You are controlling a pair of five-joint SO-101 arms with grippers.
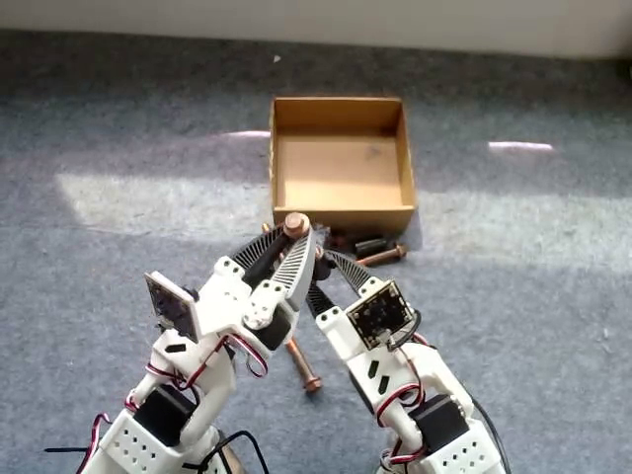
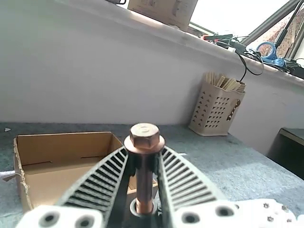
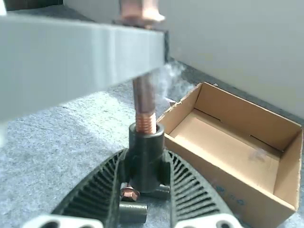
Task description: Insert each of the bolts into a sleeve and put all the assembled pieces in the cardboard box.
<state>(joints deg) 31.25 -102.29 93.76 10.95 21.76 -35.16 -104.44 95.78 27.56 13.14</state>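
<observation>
Open grey carpet spreads on the left. The left gripper is clamped on an upright copper bolt, its ribbed fingers pressing the smooth shaft below the hex head. A second bolt lies loose between the arms. The right gripper grips a black cylindrical sleeve, and the held bolt's threaded end sits in its mouth. The square cardboard box stands just beyond, with another bolt and sleeve beside its front wall. Bare carpet continues to the right.

I count one box, two arms, three bolts for certain, and at least two sleeves; I cannot tell whether more are hidden.
</observation>
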